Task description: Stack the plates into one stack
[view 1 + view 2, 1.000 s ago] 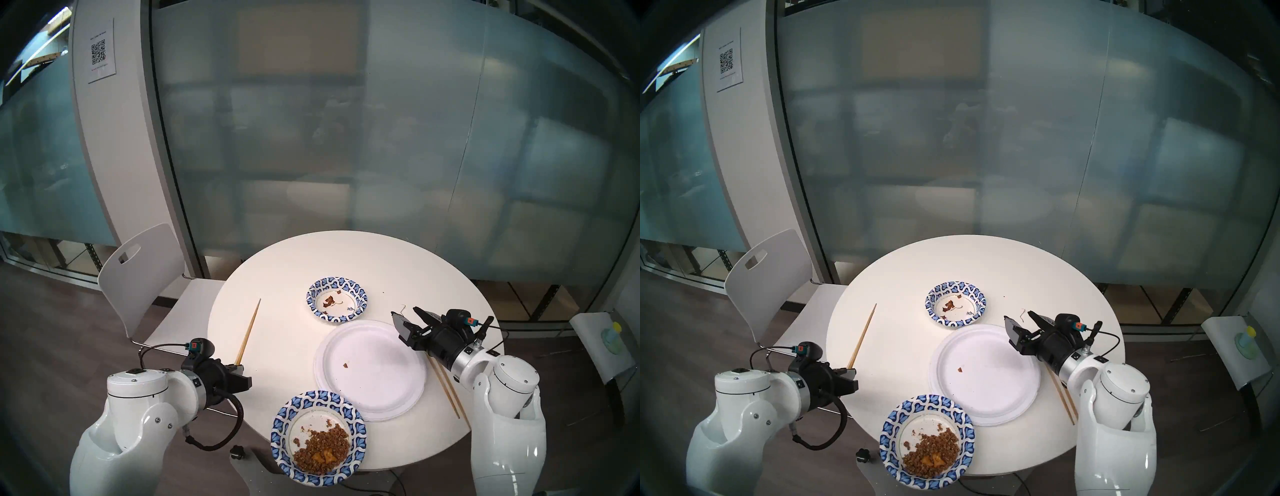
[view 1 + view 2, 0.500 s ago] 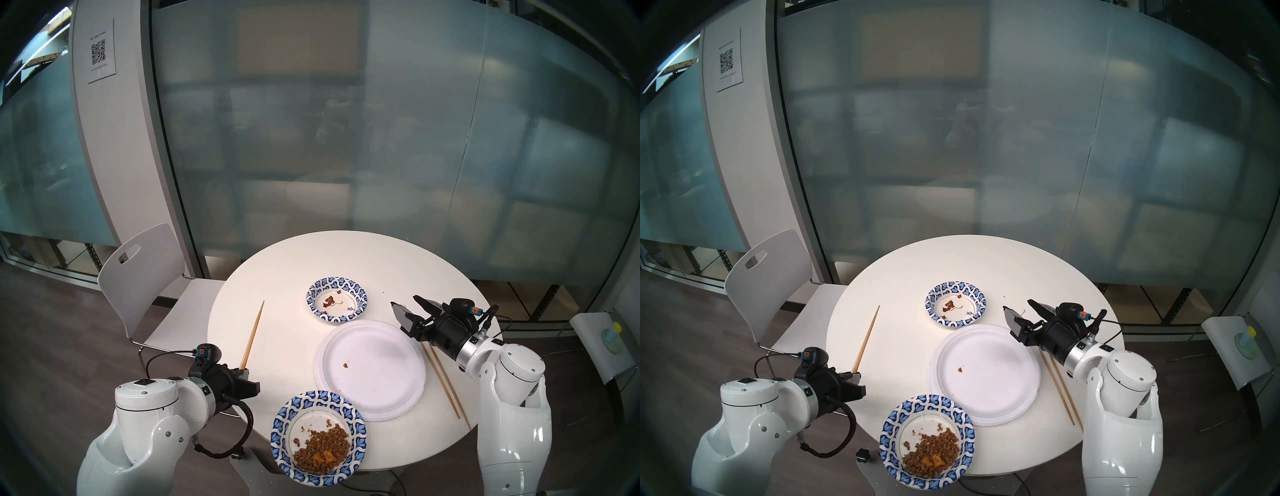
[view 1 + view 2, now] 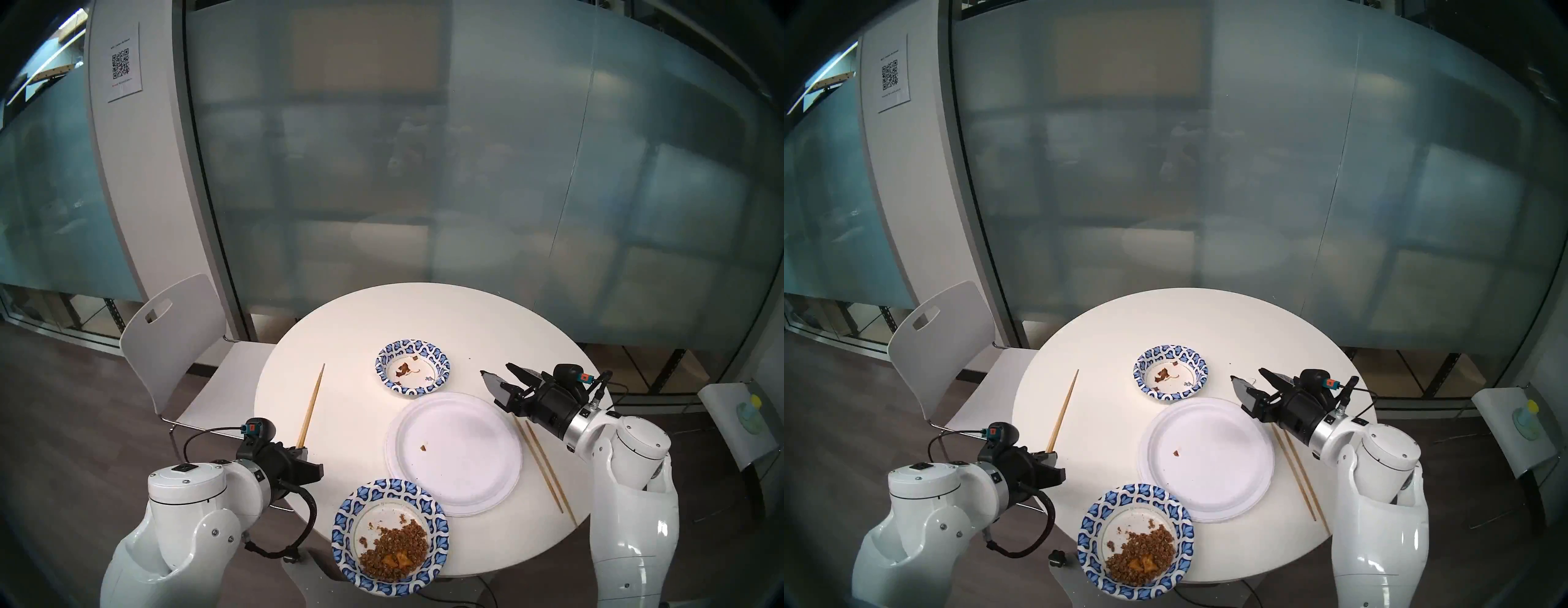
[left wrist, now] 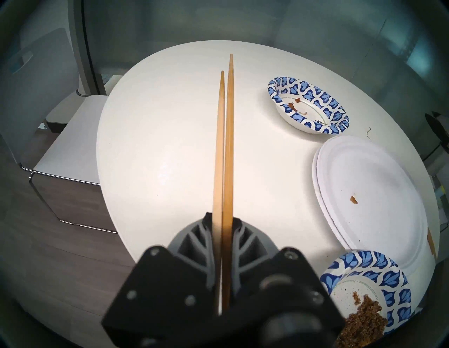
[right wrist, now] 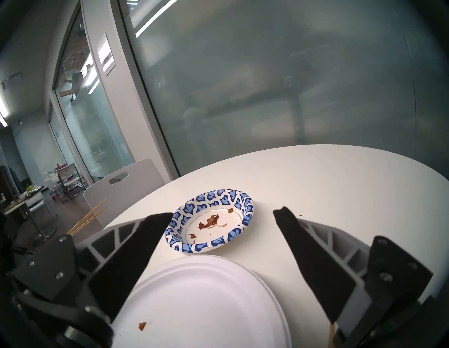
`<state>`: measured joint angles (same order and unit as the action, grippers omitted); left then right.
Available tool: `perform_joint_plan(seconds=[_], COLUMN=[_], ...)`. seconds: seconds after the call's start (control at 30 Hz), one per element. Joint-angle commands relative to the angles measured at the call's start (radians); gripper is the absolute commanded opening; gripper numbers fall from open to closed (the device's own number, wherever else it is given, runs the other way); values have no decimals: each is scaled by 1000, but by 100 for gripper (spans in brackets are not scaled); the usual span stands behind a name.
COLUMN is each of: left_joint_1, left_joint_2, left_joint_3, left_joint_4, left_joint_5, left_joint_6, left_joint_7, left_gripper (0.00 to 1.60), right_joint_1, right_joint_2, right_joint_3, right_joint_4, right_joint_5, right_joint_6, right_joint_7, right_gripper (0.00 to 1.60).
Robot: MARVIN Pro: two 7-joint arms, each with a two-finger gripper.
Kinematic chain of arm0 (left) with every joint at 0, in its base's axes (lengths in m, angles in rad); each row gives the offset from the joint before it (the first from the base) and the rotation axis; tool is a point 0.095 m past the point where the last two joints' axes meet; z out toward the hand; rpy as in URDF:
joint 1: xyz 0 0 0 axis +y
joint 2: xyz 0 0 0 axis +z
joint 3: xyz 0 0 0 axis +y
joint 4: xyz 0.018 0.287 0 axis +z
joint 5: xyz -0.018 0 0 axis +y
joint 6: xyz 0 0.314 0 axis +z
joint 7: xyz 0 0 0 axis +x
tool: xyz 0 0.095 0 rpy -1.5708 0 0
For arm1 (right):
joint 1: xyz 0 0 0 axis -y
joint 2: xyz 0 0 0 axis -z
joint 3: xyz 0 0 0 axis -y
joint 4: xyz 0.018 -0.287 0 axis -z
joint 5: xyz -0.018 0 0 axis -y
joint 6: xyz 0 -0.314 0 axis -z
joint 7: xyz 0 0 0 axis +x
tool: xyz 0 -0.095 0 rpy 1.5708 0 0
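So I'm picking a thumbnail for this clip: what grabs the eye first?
The left gripper at the table's near left edge, shut on a pair of chopsticks jutting out over the white table. Next, the blue-patterned dish heaped with brown food at the near edge, beside the white plates.

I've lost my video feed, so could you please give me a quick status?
Left hand shut on chopsticks; right hand open, empty. White plates stacked; patterned bowls separate. Second chopstick pair beside stack.

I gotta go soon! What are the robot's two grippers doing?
Left gripper: shut on a pair of chopsticks.
Right gripper: open, holding nothing.
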<state>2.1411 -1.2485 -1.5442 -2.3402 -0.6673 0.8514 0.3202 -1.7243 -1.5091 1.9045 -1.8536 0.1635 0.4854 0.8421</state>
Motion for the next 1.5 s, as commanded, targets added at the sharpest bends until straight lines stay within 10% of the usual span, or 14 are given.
perform_joint_plan(seconds=[0.0, 1.47], left_joint_1=[-22, -110], left_joint_2=[-7, 88], left_joint_3=[-25, -264], left_joint_4=[-16, 146], left_joint_5=[-18, -188], left_joint_6=[-3, 35], left_joint_7=[-9, -234], left_gripper=[0, 0], right_joint_1=[90, 309], right_joint_2=[30, -1], right_joint_3=[-25, -164], right_joint_4=[30, 246], right_joint_5=[17, -65], right_joint_6=[30, 154], right_joint_7=[32, -61], right_gripper=[160, 160])
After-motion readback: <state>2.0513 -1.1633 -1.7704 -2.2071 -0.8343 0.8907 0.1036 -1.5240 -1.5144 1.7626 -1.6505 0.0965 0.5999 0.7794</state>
